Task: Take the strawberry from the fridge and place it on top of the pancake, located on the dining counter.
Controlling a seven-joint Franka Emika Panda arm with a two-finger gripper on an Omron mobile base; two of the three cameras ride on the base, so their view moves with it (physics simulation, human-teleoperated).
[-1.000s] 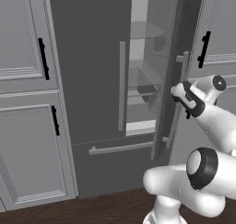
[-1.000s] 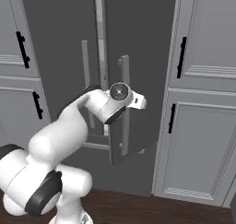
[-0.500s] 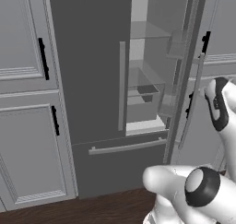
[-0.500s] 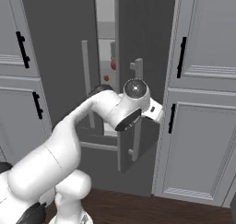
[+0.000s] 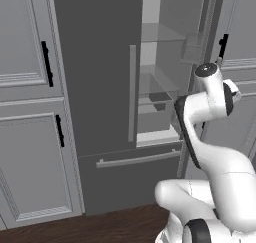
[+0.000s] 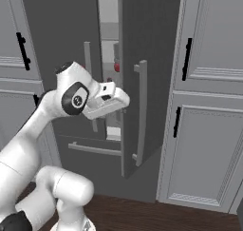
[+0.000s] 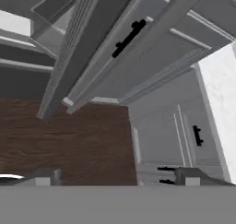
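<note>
The fridge (image 5: 100, 87) stands between grey cabinets, and its right door (image 6: 142, 82) is swung out far enough to show the pale inside with glass shelves (image 5: 160, 34). So the first part of the task, to open the fridge, looks done, or nearly done; the gap may be wide enough to reach in, but I cannot be sure of this.

The claw (image 7: 115, 177) is spread wide and holds nothing. In the hand view its two light grey tips (image 7: 44, 176) stand far apart at the bottom, and between them there is only the wood floor (image 7: 69, 135) and the lower edge of the open door. The claw is near the door, but it does not touch the long bar handle (image 6: 141, 111). In the right base view the hand (image 6: 107, 101) is just in front of the door's edge.

The strawberry is, I think, the small red thing (image 6: 116, 67) in the narrow gap of the fridge in the right base view. It seems to sit on a shelf inside, but it is too small to be certain.

Almost everything is left to do: to reach inside, to pinch the strawberry, to take it out, to drive to the desk with the pancake, and to put the strawberry on top of it.
</note>
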